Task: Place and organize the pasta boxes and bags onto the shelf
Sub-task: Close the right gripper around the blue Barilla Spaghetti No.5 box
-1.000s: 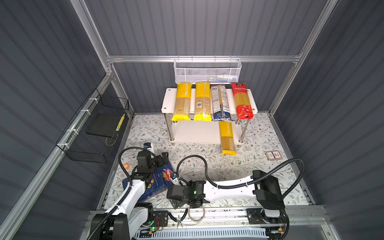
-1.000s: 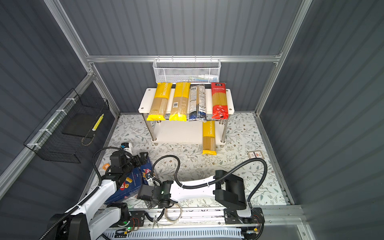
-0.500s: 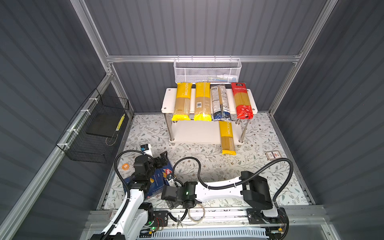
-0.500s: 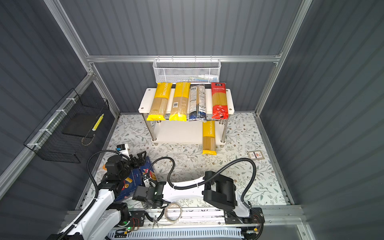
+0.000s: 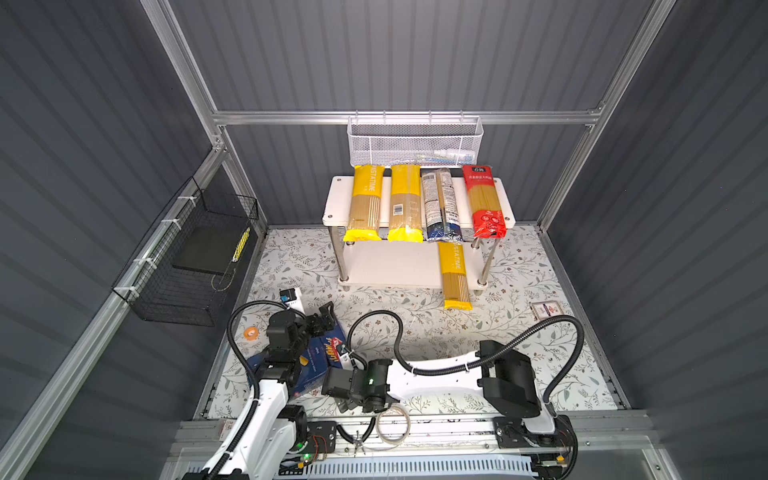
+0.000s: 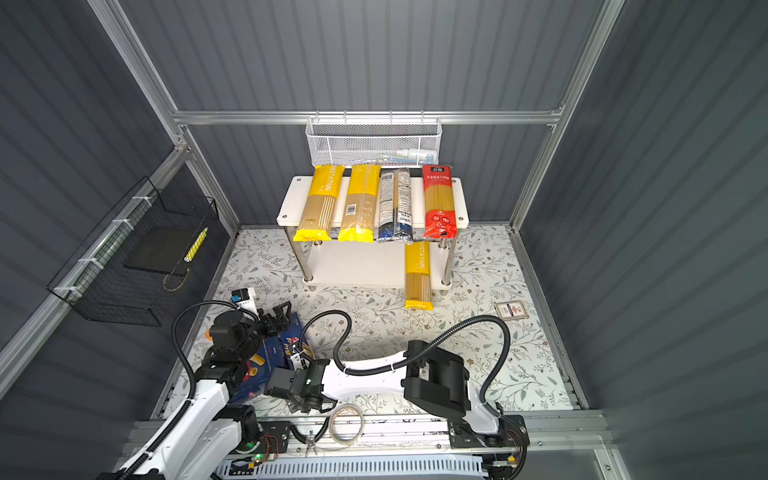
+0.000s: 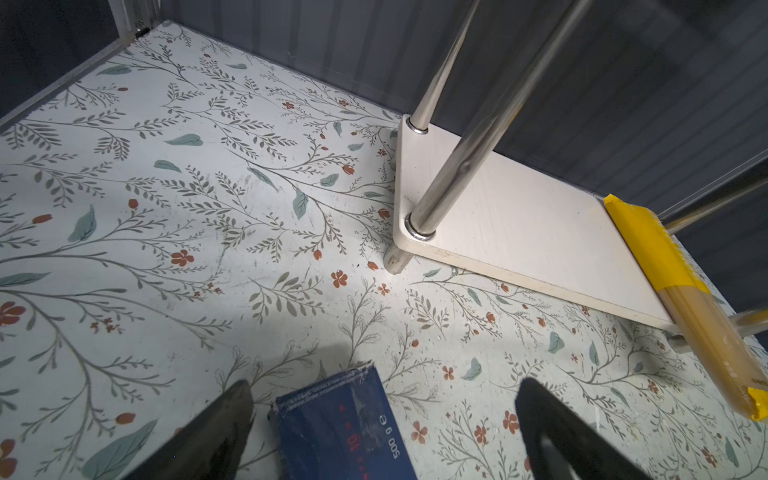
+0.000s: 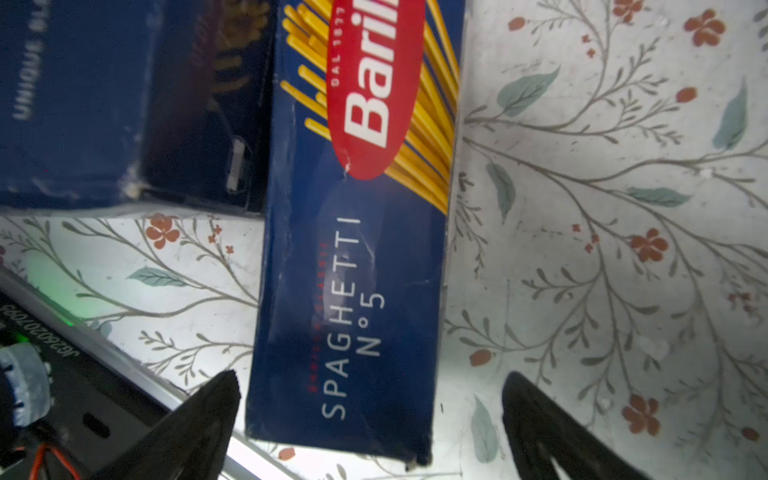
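Spaghetti box (image 8: pixel 353 270): long, dark blue, flat on the flowered floor (image 8: pixel 602 208) at the front, well apart from the shelf.
Right gripper (image 8: pixel 370 378): jaws spread wide, one on each long side of the box's near end, not pressing it.
Left gripper (image 7: pixel 386 382): jaws likewise apart, straddling the end of a blue box; probably the same box, but I cannot be sure.
Wide box (image 8: pixel 70 104): just beside the spaghetti box, along one long edge.
Upper bags (image 5: pixel 405 199): four side by side on the top board.
Lower bag (image 5: pixel 455 270): yellow, on the bottom board, with its front end overhanging.
Shelf (image 5: pixel 336 199): the bottom board is bare beside the lower bag.
Step in hand: likely grasping the spaghetti box.
Handling: close squarely on the narrow sides. Lift level and clear of the wide box. Lay it lengthwise on the bare stretch, parallel to the bags.
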Robot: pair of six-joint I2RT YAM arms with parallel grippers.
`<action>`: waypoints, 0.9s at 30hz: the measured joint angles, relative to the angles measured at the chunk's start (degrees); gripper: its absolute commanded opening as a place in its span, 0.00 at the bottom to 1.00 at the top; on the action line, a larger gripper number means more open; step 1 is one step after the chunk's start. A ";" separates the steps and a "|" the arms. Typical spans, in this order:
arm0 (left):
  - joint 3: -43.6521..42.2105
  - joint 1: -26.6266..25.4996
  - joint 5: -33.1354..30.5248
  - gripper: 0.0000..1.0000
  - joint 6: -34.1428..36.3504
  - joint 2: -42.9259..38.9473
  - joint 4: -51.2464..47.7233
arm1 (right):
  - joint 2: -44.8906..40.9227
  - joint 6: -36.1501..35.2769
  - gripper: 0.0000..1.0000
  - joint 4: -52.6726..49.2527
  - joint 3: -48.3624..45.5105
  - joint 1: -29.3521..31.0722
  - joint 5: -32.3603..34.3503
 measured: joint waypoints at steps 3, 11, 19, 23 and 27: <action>0.02 0.00 -0.44 1.00 0.00 -0.26 -0.33 | 0.76 -0.09 0.99 -0.09 0.42 -0.02 -0.26; 0.00 0.00 -2.25 1.00 0.00 -0.28 -1.20 | 1.51 -1.27 0.99 0.50 0.52 -0.83 -2.21; -0.04 0.00 -2.10 1.00 0.02 -0.28 -1.07 | 2.16 -1.33 0.99 1.77 0.52 -2.27 -5.27; -0.31 0.00 -2.01 1.00 0.02 -0.22 -0.98 | 2.91 -1.33 0.99 1.81 0.61 -2.78 -5.62; -0.31 0.00 -1.92 1.00 0.02 -0.24 -0.98 | 4.72 -1.36 0.99 0.07 2.91 -2.86 -5.40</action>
